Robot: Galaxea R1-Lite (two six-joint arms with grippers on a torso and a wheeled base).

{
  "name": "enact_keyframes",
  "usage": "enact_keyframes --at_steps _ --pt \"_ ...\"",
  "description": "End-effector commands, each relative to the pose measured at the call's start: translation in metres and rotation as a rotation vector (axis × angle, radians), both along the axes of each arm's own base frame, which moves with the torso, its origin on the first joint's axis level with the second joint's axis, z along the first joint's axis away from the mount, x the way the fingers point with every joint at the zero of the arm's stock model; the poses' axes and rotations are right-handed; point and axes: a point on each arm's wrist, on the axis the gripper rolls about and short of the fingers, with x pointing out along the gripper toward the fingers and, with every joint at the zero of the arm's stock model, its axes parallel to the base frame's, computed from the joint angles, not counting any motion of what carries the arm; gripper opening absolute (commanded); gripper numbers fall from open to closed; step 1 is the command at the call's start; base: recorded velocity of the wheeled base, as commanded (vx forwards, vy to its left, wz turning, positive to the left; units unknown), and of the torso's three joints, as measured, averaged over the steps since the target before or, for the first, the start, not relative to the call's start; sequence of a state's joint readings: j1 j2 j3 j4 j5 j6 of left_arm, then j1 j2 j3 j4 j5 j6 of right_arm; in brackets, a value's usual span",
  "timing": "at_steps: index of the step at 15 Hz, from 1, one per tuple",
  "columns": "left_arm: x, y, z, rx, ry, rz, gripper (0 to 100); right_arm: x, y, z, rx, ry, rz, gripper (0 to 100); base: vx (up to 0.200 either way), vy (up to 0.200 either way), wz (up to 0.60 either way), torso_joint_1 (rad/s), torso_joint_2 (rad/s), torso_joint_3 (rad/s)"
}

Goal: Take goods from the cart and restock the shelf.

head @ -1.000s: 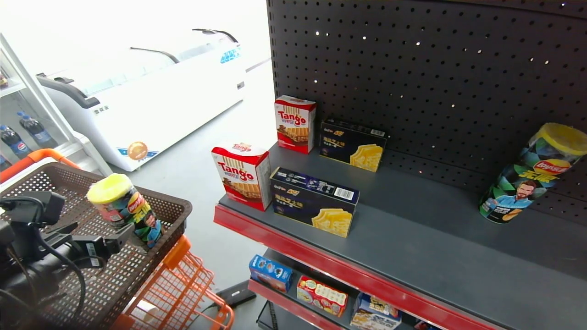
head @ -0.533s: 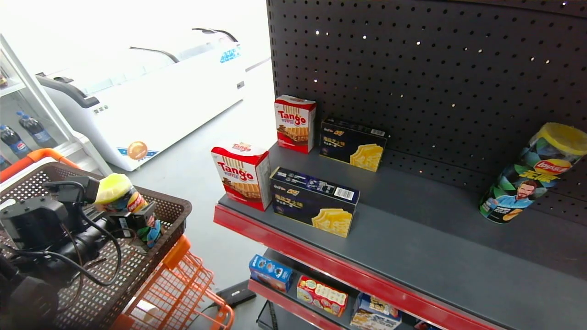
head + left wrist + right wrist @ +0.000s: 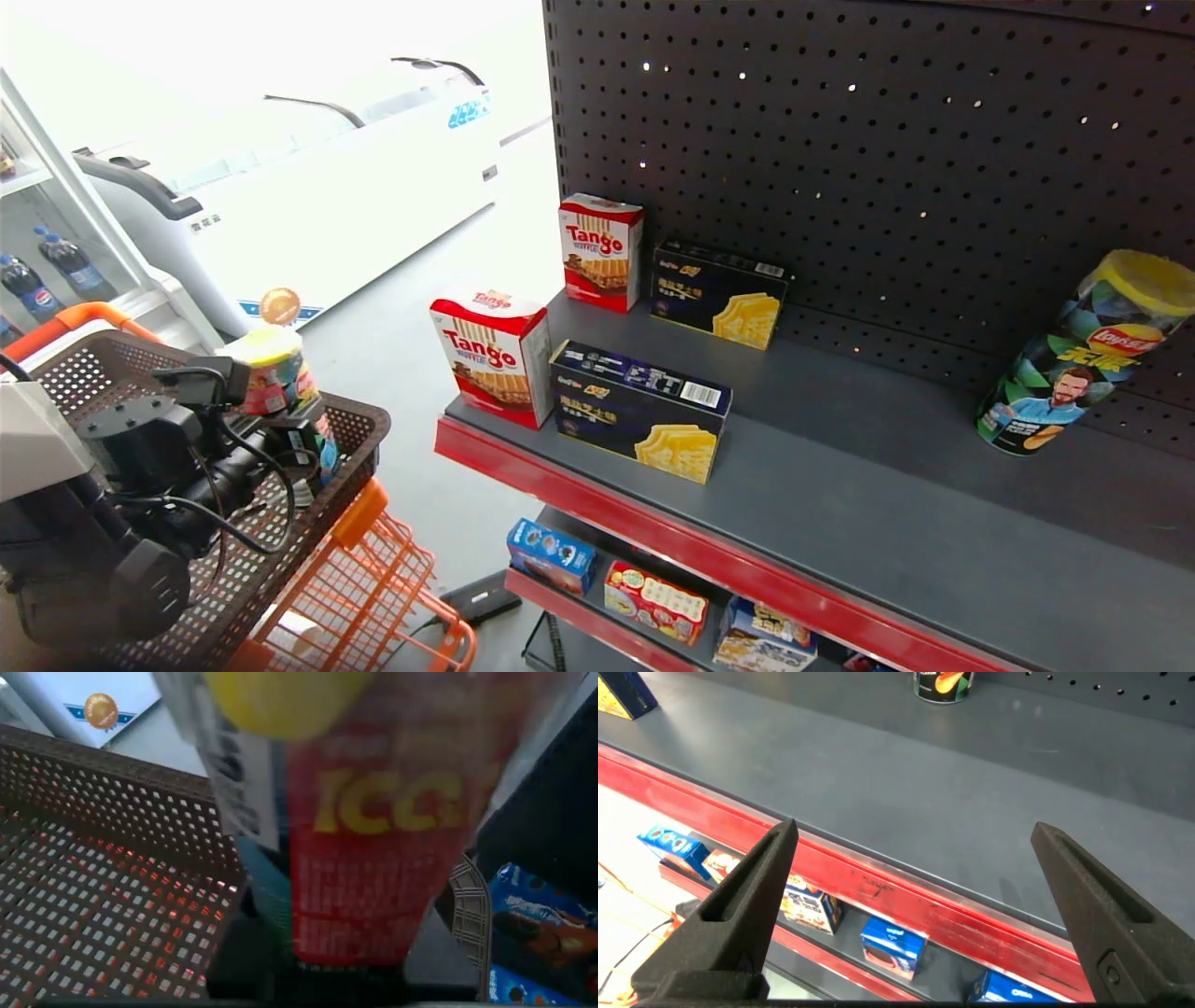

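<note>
The left gripper [image 3: 297, 427] is closing on the chip can [image 3: 271, 369] in the cart basket [image 3: 359, 431]. The right gripper [image 3: 913, 835] hangs wide open and empty over the shelf [image 3: 840, 485] front edge. A wafer box [image 3: 492, 359] stands at its front left corner.

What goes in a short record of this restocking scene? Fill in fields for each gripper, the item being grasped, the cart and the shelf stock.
left gripper: closing on chip can, at the basket
chip can: upright, yellow lid above the basket rim
right gripper: open, empty, over the shelf front edge
basket: brown, perforated, on orange cart
shelf stock: wafer boxes, dark boxes, second can upright near the pegboard
</note>
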State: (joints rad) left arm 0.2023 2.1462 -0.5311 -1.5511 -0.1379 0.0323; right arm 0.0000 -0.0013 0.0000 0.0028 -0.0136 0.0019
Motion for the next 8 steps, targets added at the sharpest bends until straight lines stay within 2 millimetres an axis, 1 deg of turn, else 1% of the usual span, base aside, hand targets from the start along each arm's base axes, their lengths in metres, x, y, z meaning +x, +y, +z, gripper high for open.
enact_keyframes --at_steps 1,4,5,7,8 --pt "0.002 -0.003 -0.001 -0.001 0.002 -0.009 0 0.0 0.0 0.0 0.001 0.002 0.0 100 0.0 0.0 0.0 0.0 0.0 0.0" --pt "0.002 -0.004 0.001 0.003 -0.007 -0.012 0 0.0 0.0 0.0 0.001 0.0 0.0 100 0.0 0.0 0.0 0.0 0.0 0.0" --pt "0.002 -0.003 0.007 0.019 -0.026 -0.008 0 0.0 0.0 0.0 0.0 0.002 0.0 100 0.0 0.0 0.0 0.0 0.0 0.0" --pt "0.0 -0.004 0.02 0.05 -0.067 -0.007 0 0.0 0.0 0.0 0.0 0.002 0.0 100 0.0 0.0 0.0 0.0 0.0 0.0" --pt "-0.006 -0.004 0.04 0.07 -0.117 -0.008 0 0.0 0.0 0.0 0.0 0.002 0.0 100 0.0 0.0 0.0 0.0 0.0 0.0"
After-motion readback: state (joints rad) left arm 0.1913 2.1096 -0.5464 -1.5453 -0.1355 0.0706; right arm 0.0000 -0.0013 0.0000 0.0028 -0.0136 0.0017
